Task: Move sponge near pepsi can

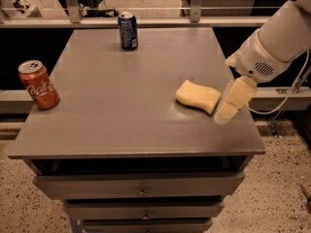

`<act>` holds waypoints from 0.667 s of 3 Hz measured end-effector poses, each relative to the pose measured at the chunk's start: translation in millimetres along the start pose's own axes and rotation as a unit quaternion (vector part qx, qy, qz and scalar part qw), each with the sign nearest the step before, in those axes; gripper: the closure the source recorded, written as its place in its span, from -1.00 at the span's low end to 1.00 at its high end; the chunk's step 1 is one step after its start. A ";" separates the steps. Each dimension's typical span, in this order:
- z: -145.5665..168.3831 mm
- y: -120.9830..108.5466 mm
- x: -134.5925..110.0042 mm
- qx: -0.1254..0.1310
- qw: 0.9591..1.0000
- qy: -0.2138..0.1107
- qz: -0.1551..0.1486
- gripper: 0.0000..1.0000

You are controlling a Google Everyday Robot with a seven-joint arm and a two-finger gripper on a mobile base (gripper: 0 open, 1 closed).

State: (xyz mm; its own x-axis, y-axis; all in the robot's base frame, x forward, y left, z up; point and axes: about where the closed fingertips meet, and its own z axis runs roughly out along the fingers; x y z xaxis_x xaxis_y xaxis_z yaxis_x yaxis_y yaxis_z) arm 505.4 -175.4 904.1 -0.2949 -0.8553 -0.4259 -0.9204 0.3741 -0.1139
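Note:
The pale yellow sponge lies flat on the grey cabinet top, at its right side. The dark blue pepsi can stands upright at the far edge, left of centre. My gripper hangs from the white arm at the right; its cream fingers point down just right of the sponge, close to its right end. It holds nothing that I can see.
A red Coca-Cola can stands near the left edge of the top. Drawers run below the front edge. A rail with metal posts runs behind the cabinet. A cable hangs at the right.

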 end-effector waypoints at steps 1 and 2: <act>34.8 -8.7 -7.1 -0.005 0.999 -0.029 0.021 -1.00; 71.2 -21.7 -14.0 -0.008 0.997 -0.053 0.054 -0.94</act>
State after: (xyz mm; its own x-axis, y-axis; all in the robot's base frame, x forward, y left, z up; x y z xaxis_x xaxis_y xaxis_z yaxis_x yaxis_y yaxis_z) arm 547.8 -146.0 848.7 -0.3638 -0.7679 -0.5273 -0.8891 0.4551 -0.0494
